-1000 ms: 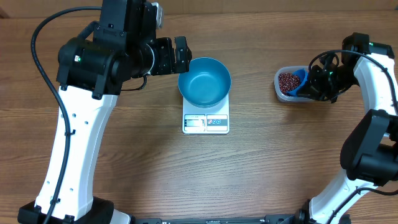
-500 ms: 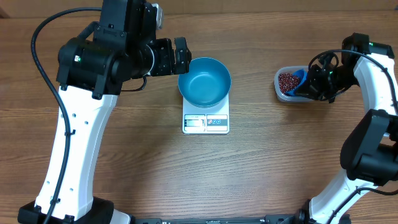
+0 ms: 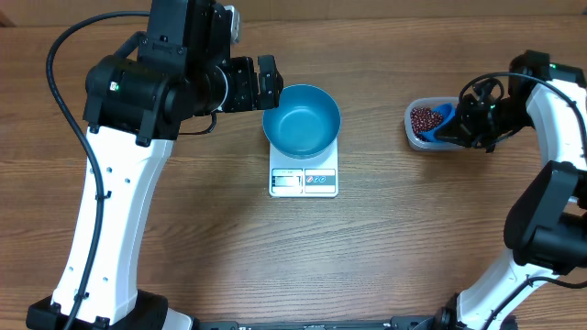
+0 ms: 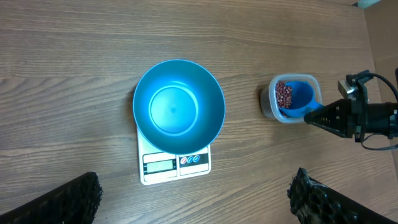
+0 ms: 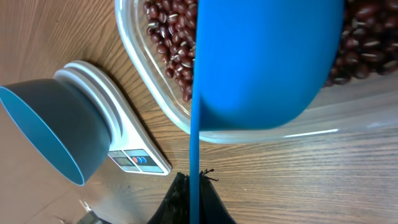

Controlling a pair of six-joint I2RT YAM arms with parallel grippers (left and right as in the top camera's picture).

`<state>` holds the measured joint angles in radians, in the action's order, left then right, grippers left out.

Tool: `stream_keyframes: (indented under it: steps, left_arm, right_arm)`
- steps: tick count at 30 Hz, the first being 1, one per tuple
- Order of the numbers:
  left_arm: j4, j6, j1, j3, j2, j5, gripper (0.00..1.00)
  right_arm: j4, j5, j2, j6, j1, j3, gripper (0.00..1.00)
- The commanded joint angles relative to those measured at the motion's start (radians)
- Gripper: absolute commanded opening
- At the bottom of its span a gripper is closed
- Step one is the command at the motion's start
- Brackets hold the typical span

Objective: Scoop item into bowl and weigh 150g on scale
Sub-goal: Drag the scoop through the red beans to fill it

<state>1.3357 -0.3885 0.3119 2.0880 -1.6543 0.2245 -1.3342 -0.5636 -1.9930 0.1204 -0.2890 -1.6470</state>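
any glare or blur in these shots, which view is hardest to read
Overhead: even light, only a soft sheen inside the bowl. Left wrist: the bowl's floor glows brighter, and the fingers sit dark in the bottom corners. Right wrist, the hardest: the scoop is so close that it reads as a flat blue mass covering part of the beans, and the scale looks tilted.
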Motion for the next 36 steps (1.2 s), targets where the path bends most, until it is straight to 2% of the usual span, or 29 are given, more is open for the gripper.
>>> stream_keyframes:
  steps: [1,15,27,36]
  left_arm:
    - [0.000,0.019,-0.004,0.017,-0.008,0.013,1.00]
    - [0.000,0.019,-0.004,0.017,-0.008,0.013,1.00]
    - [-0.001,0.019,-0.004,0.017,-0.008,0.032,1.00]
    - [-0.001,0.019,-0.004,0.017,-0.008,0.033,1.00]
  right_arm:
    - [-0.004,-0.023,-0.013,0.005,-0.023,0.008,0.04]
    - [-0.004,-0.061,-0.013,-0.025,-0.034,0.011,0.04]
    - [-0.002,-0.187,-0.013,-0.093,-0.051,0.011,0.04]
    - [-0.006,-0.191,-0.013,-0.104,-0.061,0.011,0.04]
